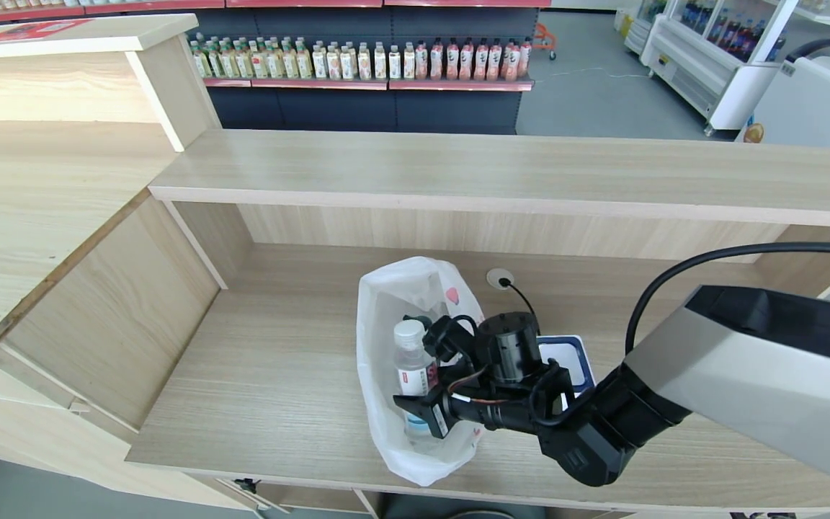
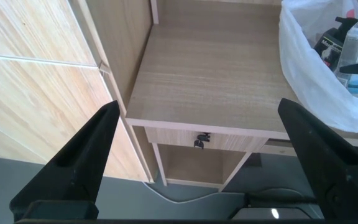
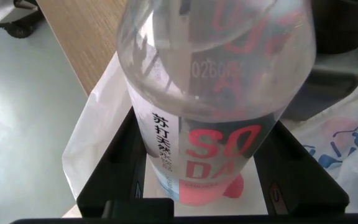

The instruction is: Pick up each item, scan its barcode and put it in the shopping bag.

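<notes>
A white plastic shopping bag [image 1: 385, 303] stands open on the lower wooden counter [image 1: 271, 375]. Inside its mouth a clear soda water bottle [image 1: 409, 360] with a white cap and a red-lettered label stands upright, and my right gripper [image 1: 418, 412] is shut on its lower body. In the right wrist view the bottle [image 3: 216, 93] sits between the two black fingers [image 3: 114, 171], with the bag [image 3: 98, 130] beneath. My left gripper [image 2: 204, 155] hangs open with nothing in it, above and in front of the counter's front edge, left of the bag [image 2: 316, 81].
A dark-topped item [image 1: 418, 319] lies deeper in the bag, behind the bottle. A blue-rimmed scanner pad [image 1: 572, 360] lies on the counter right of the bag, behind my right wrist. A cable port [image 1: 499, 277] sits at the back. A raised shelf [image 1: 501, 173] overhangs the rear.
</notes>
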Controlling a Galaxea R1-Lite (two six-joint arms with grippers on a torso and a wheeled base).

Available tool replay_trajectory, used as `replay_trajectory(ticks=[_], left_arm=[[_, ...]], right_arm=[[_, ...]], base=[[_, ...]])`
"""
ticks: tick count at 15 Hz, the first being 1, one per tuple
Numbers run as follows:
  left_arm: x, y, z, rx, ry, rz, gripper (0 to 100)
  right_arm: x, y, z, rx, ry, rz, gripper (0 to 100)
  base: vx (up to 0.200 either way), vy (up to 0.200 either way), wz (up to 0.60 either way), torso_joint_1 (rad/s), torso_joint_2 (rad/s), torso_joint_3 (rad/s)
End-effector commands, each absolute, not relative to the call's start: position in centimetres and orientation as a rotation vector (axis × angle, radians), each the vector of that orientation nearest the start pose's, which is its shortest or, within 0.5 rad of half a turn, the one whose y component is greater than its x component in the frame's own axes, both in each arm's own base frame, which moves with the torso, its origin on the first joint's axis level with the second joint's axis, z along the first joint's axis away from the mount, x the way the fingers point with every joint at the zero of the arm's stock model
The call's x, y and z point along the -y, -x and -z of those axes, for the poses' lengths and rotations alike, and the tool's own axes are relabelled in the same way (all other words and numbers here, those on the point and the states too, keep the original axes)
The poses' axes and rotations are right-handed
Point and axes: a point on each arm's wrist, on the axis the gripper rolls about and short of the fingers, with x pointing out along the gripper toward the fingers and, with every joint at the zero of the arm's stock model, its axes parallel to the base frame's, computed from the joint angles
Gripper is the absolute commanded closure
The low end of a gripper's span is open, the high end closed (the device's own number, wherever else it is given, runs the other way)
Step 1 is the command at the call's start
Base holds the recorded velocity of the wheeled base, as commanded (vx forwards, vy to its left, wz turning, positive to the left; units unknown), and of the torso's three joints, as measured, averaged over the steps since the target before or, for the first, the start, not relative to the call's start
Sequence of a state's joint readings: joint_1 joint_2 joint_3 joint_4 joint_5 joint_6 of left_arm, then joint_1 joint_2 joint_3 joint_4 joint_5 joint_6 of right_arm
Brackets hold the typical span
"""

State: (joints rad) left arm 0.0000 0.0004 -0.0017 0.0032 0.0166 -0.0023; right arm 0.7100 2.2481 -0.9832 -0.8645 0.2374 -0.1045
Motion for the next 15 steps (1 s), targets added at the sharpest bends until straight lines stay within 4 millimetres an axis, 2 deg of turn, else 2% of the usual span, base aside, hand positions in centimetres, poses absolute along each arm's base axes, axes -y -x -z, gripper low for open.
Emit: replay_trajectory(ticks=[1,6,15], left_arm=[[0.0,2.3,-7.6,-0.002,0.003,-0.017,0],[0.0,2.3,-7.6,-0.002,0.003,-0.017,0],[0.0,2.3,-7.6,-0.002,0.003,-0.017,0]], right_arm=[[-27.1,-30.7,-4.5,-0.353,0.207,-0.959,100],[-27.7,-31.1,-4.9,-0.251,0.242,-0.973,100],[-27.8,-31.4,-2.4,-0.125,0.318,-0.98,100]], base=[[0.0,0.0,0.0,0.0,0.0,0.0],[0.0,0.0,0.0,0.0,0.0,0.0],[0.0,0.0,0.0,0.0,0.0,0.0]])
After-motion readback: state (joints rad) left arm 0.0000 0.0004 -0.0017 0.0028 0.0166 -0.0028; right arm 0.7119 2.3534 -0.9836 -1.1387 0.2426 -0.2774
